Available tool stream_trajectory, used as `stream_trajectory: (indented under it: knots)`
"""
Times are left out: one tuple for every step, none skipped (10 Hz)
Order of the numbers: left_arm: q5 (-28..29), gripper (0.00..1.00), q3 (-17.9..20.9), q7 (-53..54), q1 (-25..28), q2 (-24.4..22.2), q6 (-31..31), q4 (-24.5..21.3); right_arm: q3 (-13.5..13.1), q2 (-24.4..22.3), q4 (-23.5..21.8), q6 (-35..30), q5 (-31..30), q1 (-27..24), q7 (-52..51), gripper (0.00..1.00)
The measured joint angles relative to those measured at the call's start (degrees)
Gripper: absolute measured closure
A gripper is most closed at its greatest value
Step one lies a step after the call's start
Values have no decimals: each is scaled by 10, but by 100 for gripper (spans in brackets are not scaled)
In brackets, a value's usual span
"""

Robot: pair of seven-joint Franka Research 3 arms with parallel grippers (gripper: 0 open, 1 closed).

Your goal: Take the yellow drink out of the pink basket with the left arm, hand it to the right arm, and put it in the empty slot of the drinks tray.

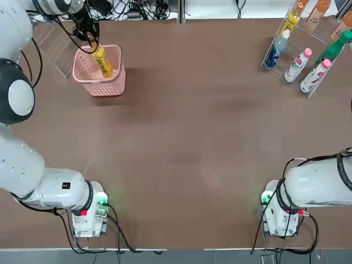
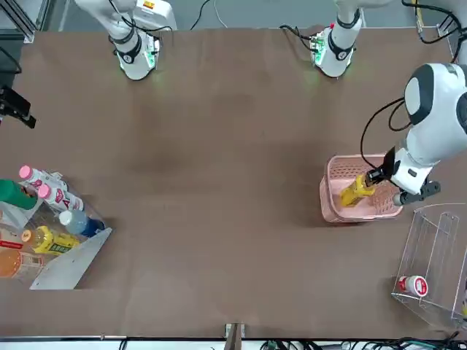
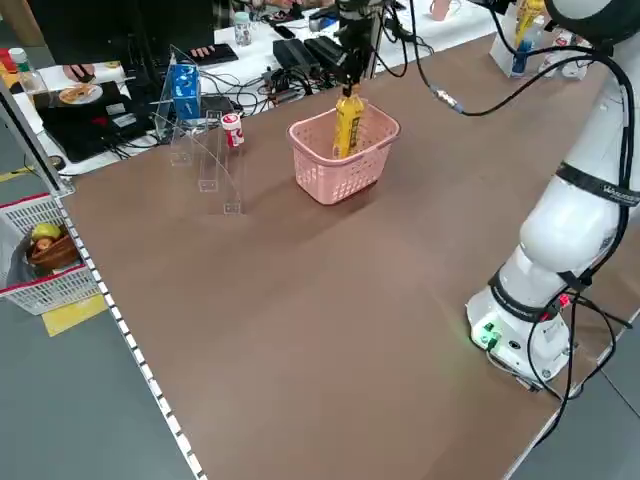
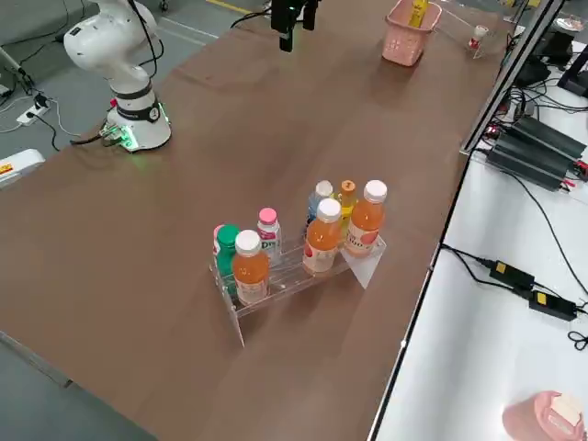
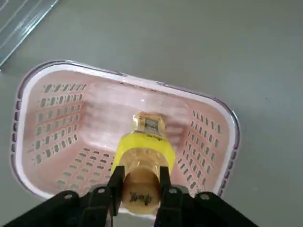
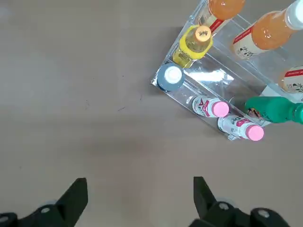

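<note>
The yellow drink (image 1: 103, 60) hangs tilted over the pink basket (image 1: 107, 85) at the table's far left. My left gripper (image 1: 91, 37) is shut on its upper end. In the left wrist view the fingers (image 5: 116, 182) clamp the yellow drink (image 5: 142, 161) over the pink basket (image 5: 218, 142). From the front, the left gripper (image 2: 381, 175) holds the yellow drink (image 2: 357, 191) above the pink basket (image 2: 365, 210). My right gripper (image 6: 139, 196) hangs open and empty over the table, short of the drinks tray (image 6: 208, 78). The drinks tray (image 1: 286, 55) stands at the far right.
A clear acrylic stand (image 2: 438, 255) holding a small red-and-white bottle (image 2: 413, 285) is just beyond the basket, near the table's far left corner. Several bottles, orange, yellow, blue, pink-capped and green, fill the tray. A white basket of fruit (image 3: 45, 250) sits off the table.
</note>
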Motion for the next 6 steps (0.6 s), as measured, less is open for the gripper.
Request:
stream_trajectory:
  knots:
    - [0, 66, -1, 0, 0, -3, -24, 17, 0, 0, 0, 0, 0, 0, 0, 1]
    - [0, 66, -2, 0, 0, -6, -43, 35, 0, 0, 0, 0, 0, 0, 0, 1]
    - [0, 66, -2, 0, 0, -9, -55, 51, 0, 0, 0, 0, 0, 0, 0, 1]
    - [0, 66, -2, 0, 0, -10, -64, 65, 0, 0, 0, 0, 0, 0, 0, 1]
    - [0, 66, -2, 0, 0, -11, -78, 78, 0, 0, 0, 1, 0, 0, 0, 1]
    - [0, 66, -2, 0, 0, -11, -96, 94, 0, 0, 0, 1, 0, 0, 0, 1]
